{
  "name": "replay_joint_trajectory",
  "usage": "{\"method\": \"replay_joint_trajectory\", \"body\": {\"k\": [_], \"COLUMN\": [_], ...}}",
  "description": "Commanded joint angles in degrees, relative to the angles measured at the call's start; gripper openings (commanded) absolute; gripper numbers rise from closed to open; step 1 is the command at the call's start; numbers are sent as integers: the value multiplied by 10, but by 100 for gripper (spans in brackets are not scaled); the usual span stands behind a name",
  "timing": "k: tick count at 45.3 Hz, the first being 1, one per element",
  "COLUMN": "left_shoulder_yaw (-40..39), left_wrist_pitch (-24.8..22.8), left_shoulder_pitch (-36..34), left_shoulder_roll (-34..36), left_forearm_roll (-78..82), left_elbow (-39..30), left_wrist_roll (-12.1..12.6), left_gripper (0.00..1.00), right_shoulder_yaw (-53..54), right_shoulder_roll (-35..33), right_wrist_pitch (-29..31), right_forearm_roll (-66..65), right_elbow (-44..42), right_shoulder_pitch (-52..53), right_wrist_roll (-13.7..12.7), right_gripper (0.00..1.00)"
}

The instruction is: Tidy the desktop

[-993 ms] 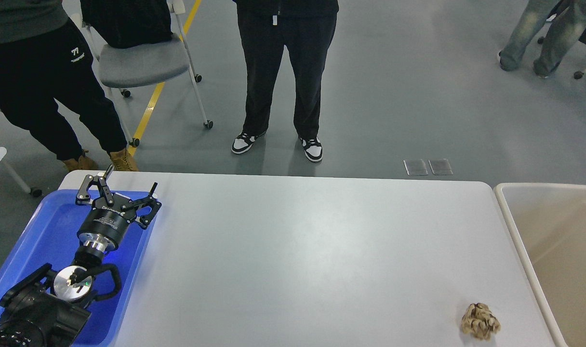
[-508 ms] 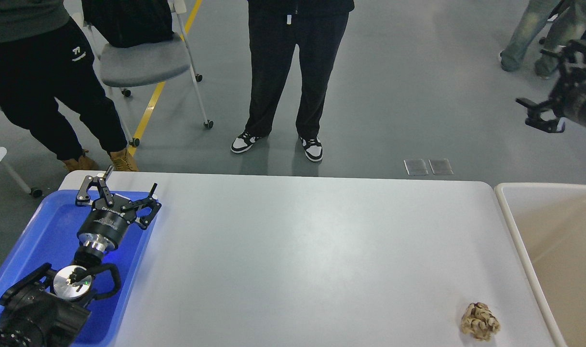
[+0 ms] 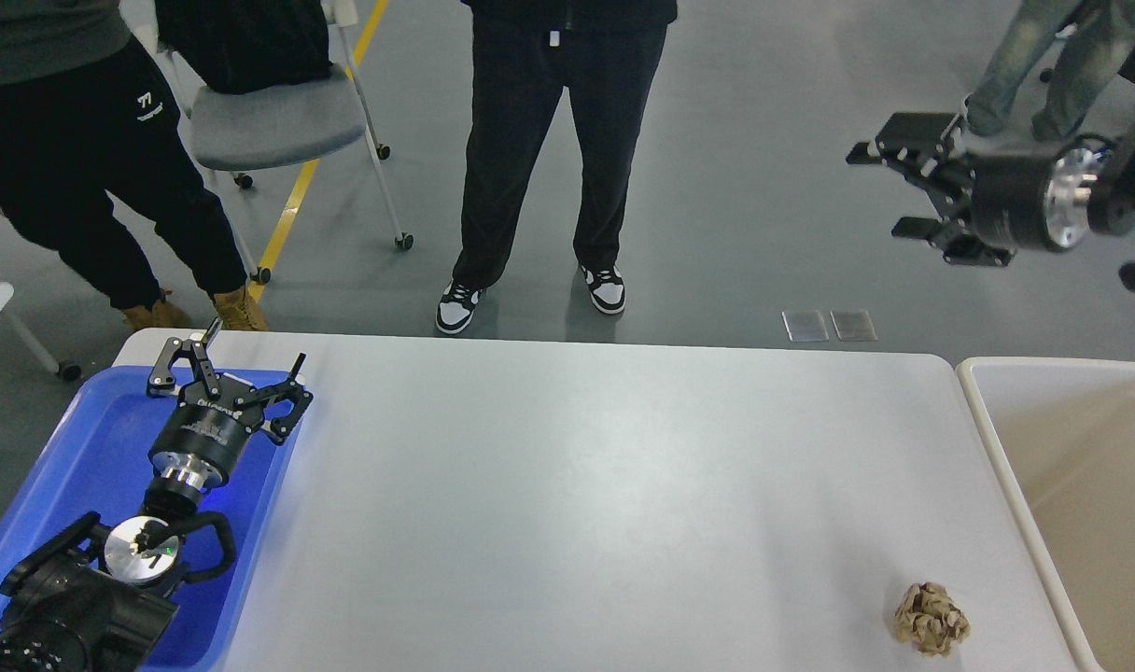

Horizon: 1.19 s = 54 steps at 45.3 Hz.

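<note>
The desktop [image 3: 586, 485] is a wide white-grey tabletop filling the lower half of the head view. A crumpled brown paper ball [image 3: 931, 620] lies on it near the front right corner. My left gripper [image 3: 227, 359] is open and empty, over the far end of the blue tray [image 3: 73, 457] at the table's left edge. My right gripper [image 3: 880, 187] is open and empty, raised high above the floor beyond the table's far right corner, fingers pointing left, far from the paper ball.
A beige bin [image 3: 1081, 485] stands against the table's right edge. Beyond the far edge stand people: one in black trousers [image 3: 549, 159] at centre, another at the left, others far right. A grey wheeled chair [image 3: 278, 117] is at the back left.
My right arm has come further into view from the right, moving left and slightly up. The left arm has not moved. The person at centre shifted their feet.
</note>
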Motion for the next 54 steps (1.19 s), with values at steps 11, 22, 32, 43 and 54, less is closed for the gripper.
{"method": "replay_joint_trajectory", "body": {"k": [11,22,32,43,54], "left_shoulder_yaw": [0,0,1,0,1], "left_wrist_pitch": [0,0,0,0,0], "left_shoulder_pitch": [0,0,0,1,1], "left_shoulder_roll": [0,0,0,0,0], "left_forearm_roll": [1,1,1,1,1], "left_elbow": [0,0,0,0,0], "left_wrist_roll": [0,1,1,1,1], "left_gripper": [100,100,100,100,100], "right_shoulder_yaw": [-332,-420,-490,-560,-585], "right_shoulder_roll": [68,144,194,204,206], "right_wrist_pitch": [59,77,87,88,89], "right_forearm_roll": [-157,-156,-124,-6,70], "right_elbow": [140,156,156,183,210], "right_shoulder_pitch": [292,374,406,431,444], "right_wrist_roll": [1,-2,-6,-26,-62], "right_gripper": [100,100,100,100,100]}}
